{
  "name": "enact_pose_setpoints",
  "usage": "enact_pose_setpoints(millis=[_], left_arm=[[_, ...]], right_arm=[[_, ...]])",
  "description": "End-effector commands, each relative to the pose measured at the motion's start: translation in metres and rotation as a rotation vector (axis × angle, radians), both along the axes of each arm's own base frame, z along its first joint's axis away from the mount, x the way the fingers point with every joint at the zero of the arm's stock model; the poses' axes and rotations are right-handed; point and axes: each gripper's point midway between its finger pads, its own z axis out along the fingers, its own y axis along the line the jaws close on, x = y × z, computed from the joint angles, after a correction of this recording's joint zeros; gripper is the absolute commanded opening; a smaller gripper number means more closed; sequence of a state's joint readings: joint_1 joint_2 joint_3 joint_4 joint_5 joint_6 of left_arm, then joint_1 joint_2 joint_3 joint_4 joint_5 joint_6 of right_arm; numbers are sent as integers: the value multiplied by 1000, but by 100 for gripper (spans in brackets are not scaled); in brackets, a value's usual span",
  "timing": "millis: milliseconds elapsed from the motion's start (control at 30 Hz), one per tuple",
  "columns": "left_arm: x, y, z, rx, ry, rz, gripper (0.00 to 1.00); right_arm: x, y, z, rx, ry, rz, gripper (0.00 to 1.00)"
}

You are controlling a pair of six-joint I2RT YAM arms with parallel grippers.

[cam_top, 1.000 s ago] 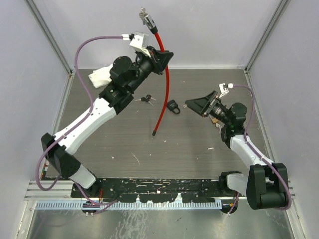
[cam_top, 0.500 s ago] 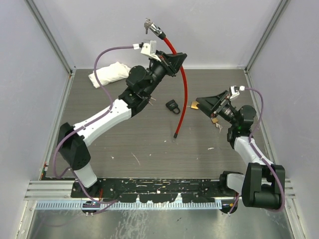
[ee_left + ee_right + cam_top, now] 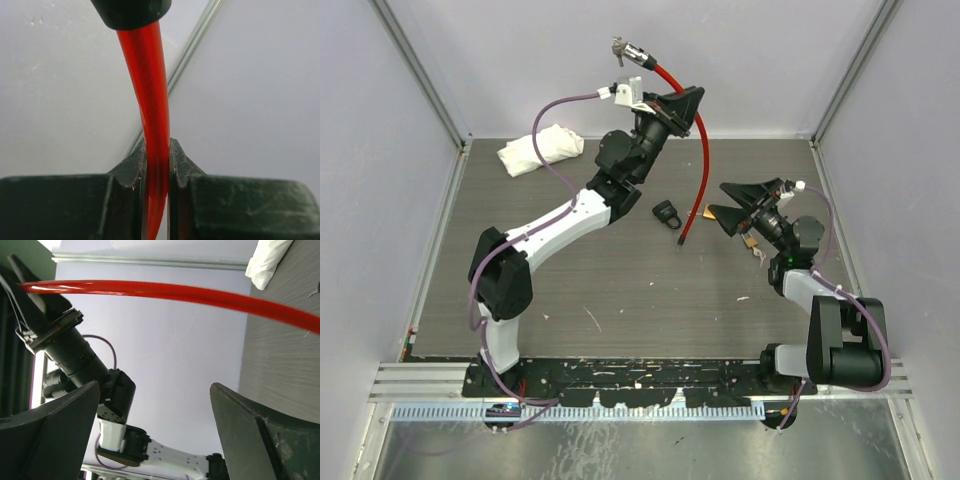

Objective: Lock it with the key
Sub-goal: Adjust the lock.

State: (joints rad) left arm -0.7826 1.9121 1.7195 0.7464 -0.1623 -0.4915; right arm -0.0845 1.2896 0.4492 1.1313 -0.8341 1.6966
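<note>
Red cable (image 3: 151, 100) in left gripper (image 3: 157, 156), top cropped

No letters, numbers, brand marks or signs can be read in any view: the red cable (image 3: 706, 160), the small black object (image 3: 666, 212) on the table (image 3: 620, 290) and the white cloth (image 3: 540, 150) show plain surfaces, and the lock head (image 3: 632, 52) is too small to tell

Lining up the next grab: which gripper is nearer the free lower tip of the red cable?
Right. The right gripper, open, sits just beside the free tip of the red cable; the left gripper clamps it much farther up its length.
</note>
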Motion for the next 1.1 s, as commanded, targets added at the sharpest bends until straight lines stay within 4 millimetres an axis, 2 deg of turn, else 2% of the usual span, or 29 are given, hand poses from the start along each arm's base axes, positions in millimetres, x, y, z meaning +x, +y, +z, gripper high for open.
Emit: enact_pose_setpoints(millis=[0,133,200,300,400,533,867,1067], left_arm=[[-27,41,97,-253,-196,29,0],[-30,47,105,-294,-211,38,0],[-33,47,106,-308,-215,39,0],[-40,43,106,-327,-214,28,0],[-48,40,104,-347,-211,14,0],[-60,41,104,-372,-207,-5,0],[-82,54,107,-414,-199,-21,0],[-94,72,112,-474,-208,-6,0]], right_arm=[[17,0,40,117,-36,-71,97],[38,-2,48,193,3,-126,97],[47,-3,59,226,4,-133,96],[61,-5,75,248,-4,-169,97],[80,-11,81,285,29,-208,97],[85,-4,94,325,40,-192,96],[94,9,91,344,62,-256,97],[112,-2,91,359,11,-347,97]])
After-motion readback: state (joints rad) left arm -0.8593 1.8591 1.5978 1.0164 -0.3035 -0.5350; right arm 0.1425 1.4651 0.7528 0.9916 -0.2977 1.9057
